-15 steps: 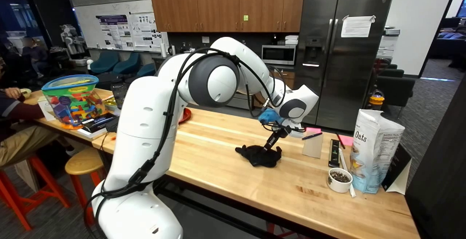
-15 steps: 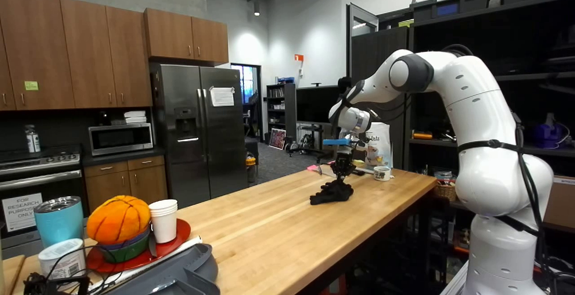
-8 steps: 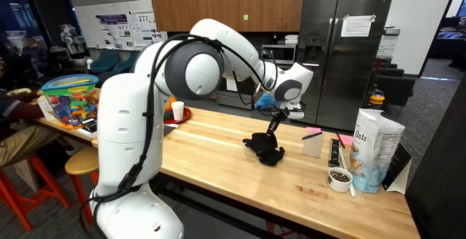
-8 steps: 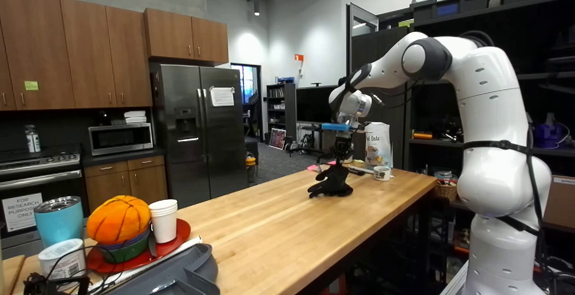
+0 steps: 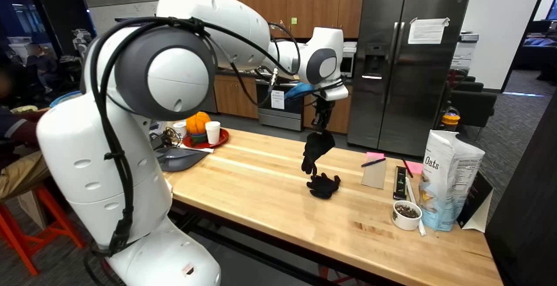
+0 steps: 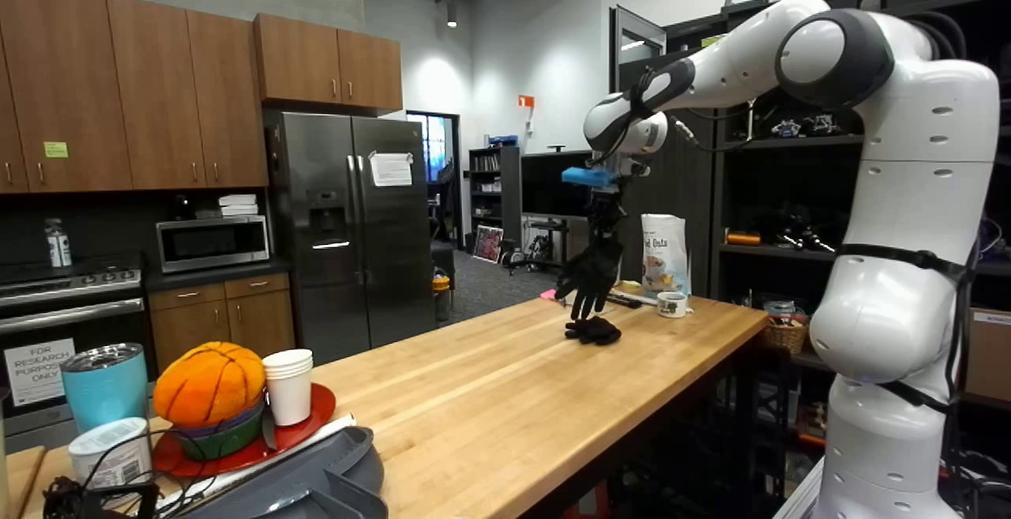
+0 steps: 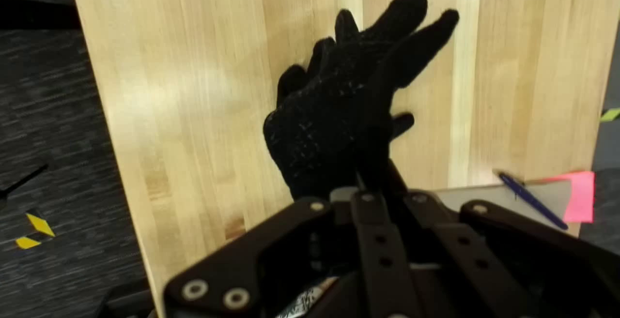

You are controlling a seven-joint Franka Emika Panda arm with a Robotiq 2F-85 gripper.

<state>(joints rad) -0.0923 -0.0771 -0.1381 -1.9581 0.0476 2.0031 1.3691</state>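
My gripper is shut on a black glove and holds it above the table, its fingers hanging down. A second black glove lies on the table right below it; the hanging fingertips come close to it, and I cannot tell whether they touch. In an exterior view the held glove hangs from the gripper over the lying glove. In the wrist view the held glove reaches out from the jaws; the two gloves overlap there and are hard to tell apart.
The wooden table carries an oats bag, a small cup with dark contents, a cardboard piece with a pen, and a black level-like tool. A red plate, white cups and grey dustpan stand at the far end.
My gripper has risen from the table with one glove in it. The glove pile has parted: one glove now hangs in the air, the other stays lying on the table.
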